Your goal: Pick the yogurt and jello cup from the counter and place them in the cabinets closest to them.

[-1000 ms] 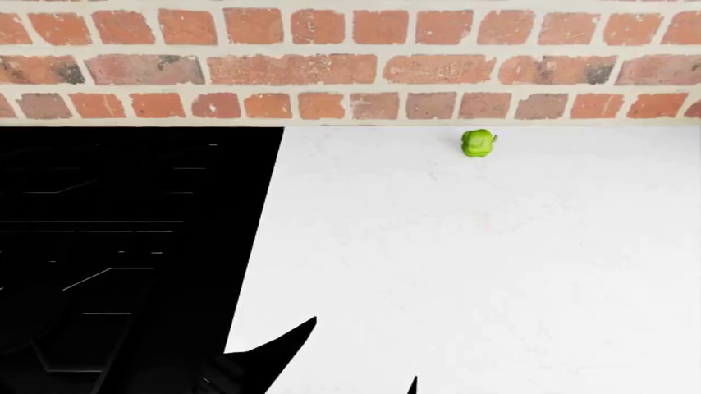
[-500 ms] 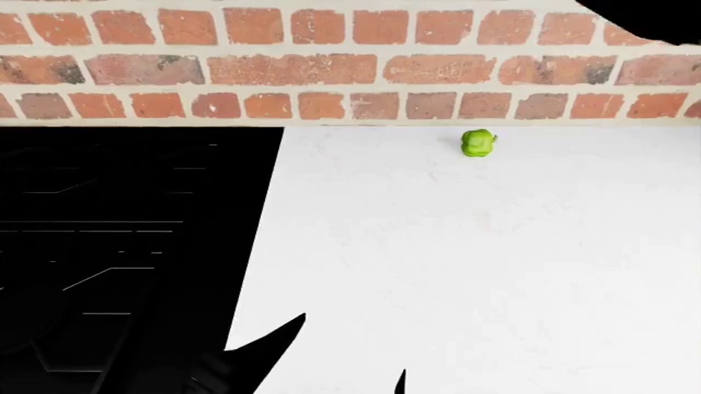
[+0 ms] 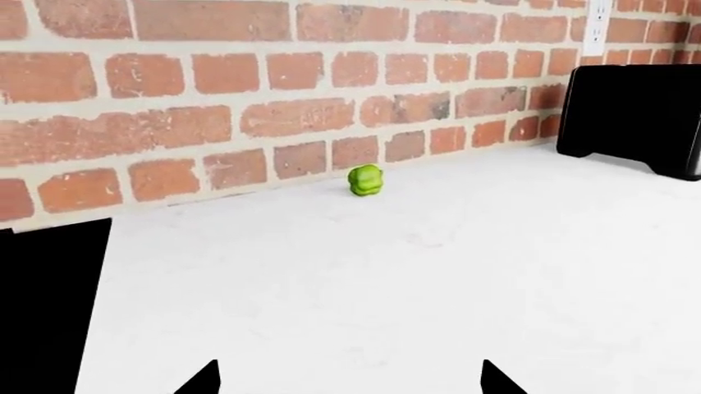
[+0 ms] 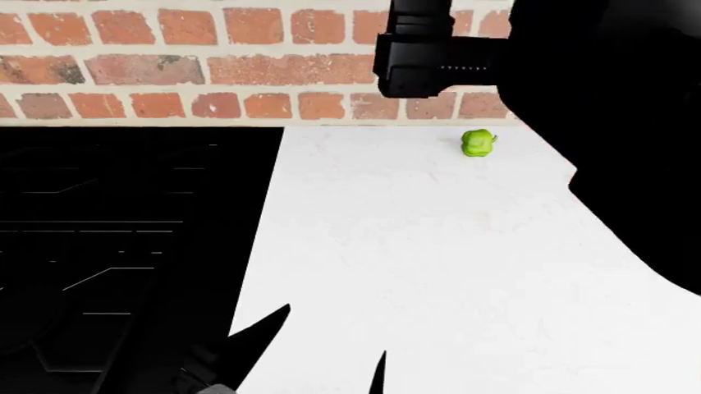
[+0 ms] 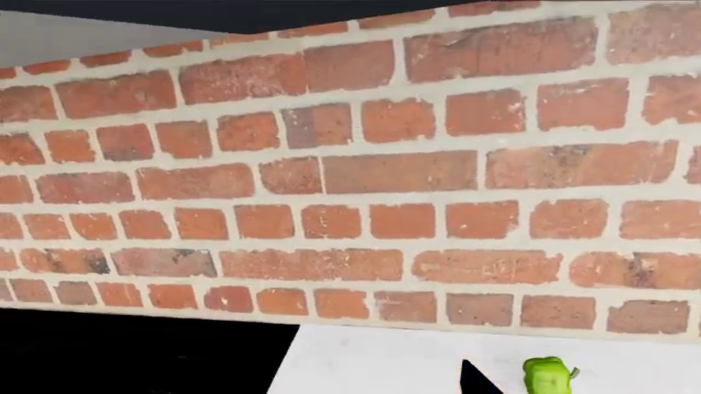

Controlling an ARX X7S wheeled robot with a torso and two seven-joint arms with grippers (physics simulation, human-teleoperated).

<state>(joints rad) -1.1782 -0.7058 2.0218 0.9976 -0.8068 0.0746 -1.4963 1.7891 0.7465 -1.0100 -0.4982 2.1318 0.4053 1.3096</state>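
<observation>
A tiny bright green lumpy thing (image 4: 478, 142) with a stub on top stands on the white counter (image 4: 438, 263) close to the brick wall; I cannot tell if it is the jello cup. It also shows in the left wrist view (image 3: 365, 180) and the right wrist view (image 5: 547, 378). The yogurt is out of view. My left gripper (image 4: 323, 355) hovers low over the counter's near part, open and empty, its fingertips (image 3: 203, 381) wide apart. My right gripper (image 5: 340, 387) is raised facing the wall, left of the green thing; one fingertip (image 5: 474, 382) shows far off centre, so it reads open and empty.
The black stovetop (image 4: 121, 246) fills the left side next to the counter. My right arm (image 4: 613, 123) blocks the upper right of the head view. A black toaster (image 3: 635, 115) stands by the wall beyond the green thing, under a wall outlet (image 3: 598, 25).
My right arm has swung in from the upper right and now covers much of the head view's right side. The left gripper's fingertips have risen a little further into view. The green thing has not moved.
</observation>
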